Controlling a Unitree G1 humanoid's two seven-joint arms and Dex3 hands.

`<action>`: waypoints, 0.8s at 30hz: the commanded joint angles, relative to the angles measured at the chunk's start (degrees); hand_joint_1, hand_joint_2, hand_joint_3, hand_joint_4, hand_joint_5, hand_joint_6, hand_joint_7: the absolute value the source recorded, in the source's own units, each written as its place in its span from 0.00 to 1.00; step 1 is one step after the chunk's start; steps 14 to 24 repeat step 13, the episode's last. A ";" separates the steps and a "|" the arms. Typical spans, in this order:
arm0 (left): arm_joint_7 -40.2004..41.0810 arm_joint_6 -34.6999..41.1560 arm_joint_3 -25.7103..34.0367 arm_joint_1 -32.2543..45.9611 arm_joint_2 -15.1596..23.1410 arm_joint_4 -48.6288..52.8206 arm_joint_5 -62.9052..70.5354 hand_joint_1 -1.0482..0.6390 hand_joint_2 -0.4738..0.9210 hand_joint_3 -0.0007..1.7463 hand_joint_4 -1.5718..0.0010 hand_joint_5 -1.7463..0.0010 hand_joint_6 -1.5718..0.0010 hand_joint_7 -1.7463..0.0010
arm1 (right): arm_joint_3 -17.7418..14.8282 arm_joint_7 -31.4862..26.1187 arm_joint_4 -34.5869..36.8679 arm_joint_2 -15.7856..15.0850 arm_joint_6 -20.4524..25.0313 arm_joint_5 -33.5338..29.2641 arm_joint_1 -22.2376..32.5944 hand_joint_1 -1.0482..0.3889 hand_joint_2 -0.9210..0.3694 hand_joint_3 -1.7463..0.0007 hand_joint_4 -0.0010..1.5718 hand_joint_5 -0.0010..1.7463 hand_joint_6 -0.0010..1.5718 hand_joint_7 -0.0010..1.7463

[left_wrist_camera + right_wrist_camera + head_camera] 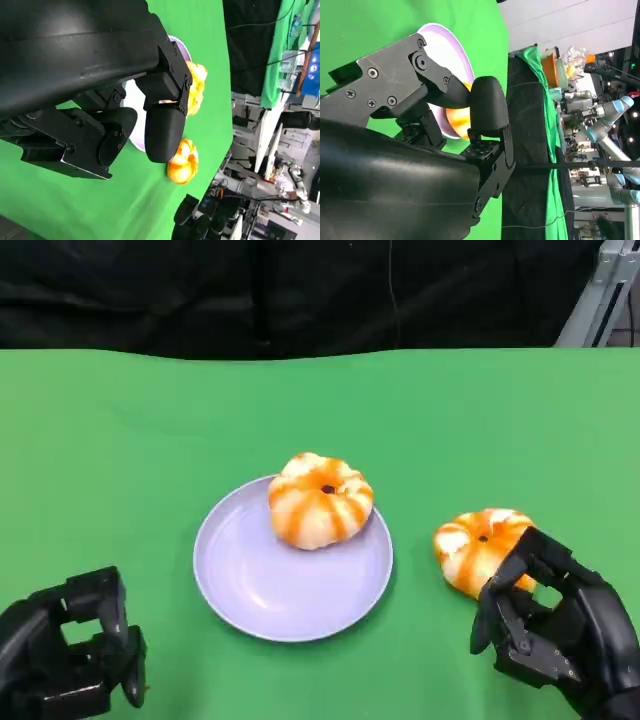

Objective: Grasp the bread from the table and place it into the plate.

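While the left hand (70, 655) sits at the worktop's near left corner with its fingers curled in on nothing, well apart from everything else, the work clearly falls to the other side. Moving rightward, a lilac plate (262, 585) lies on the green worktop (120, 440) about midway along its width, and one orange-striped bread roll (320, 500) already rests in it, toward the plate's far right rim. Further right, the second bread (478, 545) lies on the cloth itself, just beside the plate but clear of its rim. The right hand (550, 625) is at the near right corner, its fingers curled in and holding nothing, with a fingertip reaching up against the near right side of this bread; whether it actually touches cannot be told. So the bread lies just ahead of that hand and slightly toward the plate, and the right hand is far the nearer of the two. The roll is round, with no long axis to speak of, so the approach angle should matter little. In my judgement the grasp is not yet made: the fingers need to open, advance around the bread and close before it is carried leftward to the plate.
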 commanded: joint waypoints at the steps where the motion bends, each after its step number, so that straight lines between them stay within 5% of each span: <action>1: -0.44 -1.04 -0.11 -1.02 0.48 1.01 1.36 0.69 0.87 0.67 0.44 0.00 0.53 0.00 | -0.19 -0.10 0.22 -0.71 0.12 0.17 -0.70 0.64 0.25 0.37 0.52 1.00 0.38 1.00; 24: -0.45 -2.70 -0.50 -1.07 0.08 1.19 2.46 0.69 0.88 0.64 0.45 0.00 0.53 0.00 | -0.02 0.26 0.11 -0.56 -0.61 0.12 -0.35 0.64 0.24 0.37 0.52 1.00 0.38 1.00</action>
